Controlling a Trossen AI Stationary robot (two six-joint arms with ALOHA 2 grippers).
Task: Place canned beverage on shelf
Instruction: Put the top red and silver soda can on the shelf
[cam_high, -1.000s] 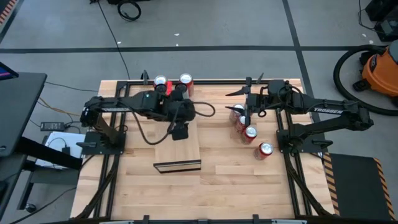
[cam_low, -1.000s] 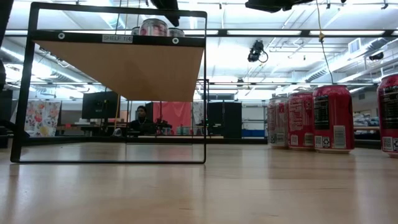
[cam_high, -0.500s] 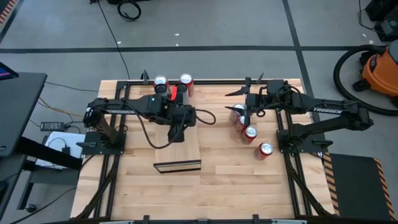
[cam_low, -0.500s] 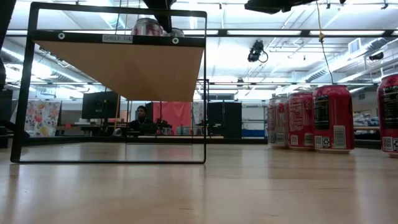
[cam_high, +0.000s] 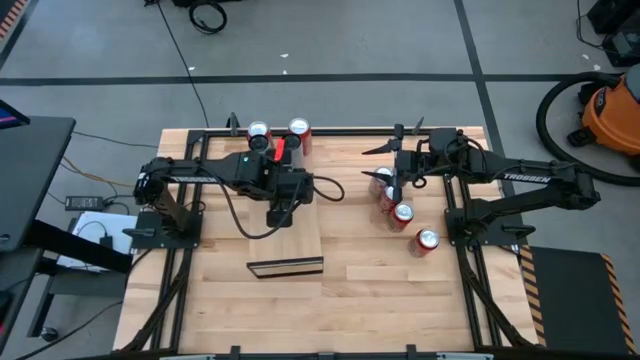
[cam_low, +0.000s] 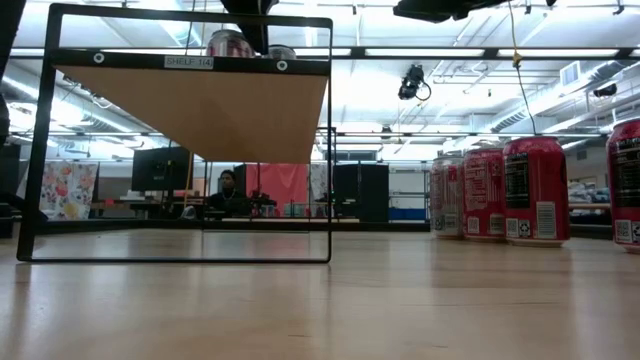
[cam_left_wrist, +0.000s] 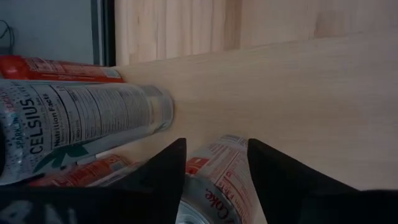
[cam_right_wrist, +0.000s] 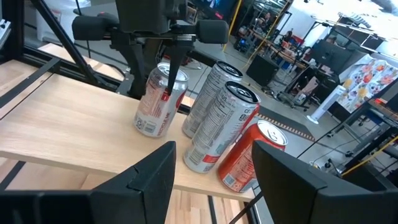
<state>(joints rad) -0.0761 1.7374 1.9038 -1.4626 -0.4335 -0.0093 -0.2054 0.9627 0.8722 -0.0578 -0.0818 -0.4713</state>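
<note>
Surface: your worktop (cam_high: 380, 290) is butcher-block plank set in a black frame. The shelf (cam_high: 300, 240), a pale slab raised on a black stand, sits left of the middle and runs from the far edge toward the near edge. Its dark end face points to the near edge.

Room: you have grey floor with dark tape lines all round and an orange vacuum (cam_high: 610, 108) past the far right corner. In the low view a person (cam_low: 228, 190) sits far back among desks and screens.

Left gripper (cam_high: 282, 208): you have it over the shelf, about halfway along its length. Its fingers (cam_left_wrist: 163, 171) are part open around a silver-and-red can (cam_right_wrist: 155, 106), one on each side. The can stands upright on the slab. Just beside it, toward the shelf's far end, stand two tall silver cans (cam_right_wrist: 214, 99) and two red cans (cam_right_wrist: 252, 155).

Right gripper (cam_high: 392, 185): you have it hanging right of the middle, over a row of red cans (cam_high: 403, 212) on the worktop. Its fingers are spread with nothing between them. One more red can (cam_high: 427, 240) stands nearer the right edge.
</note>
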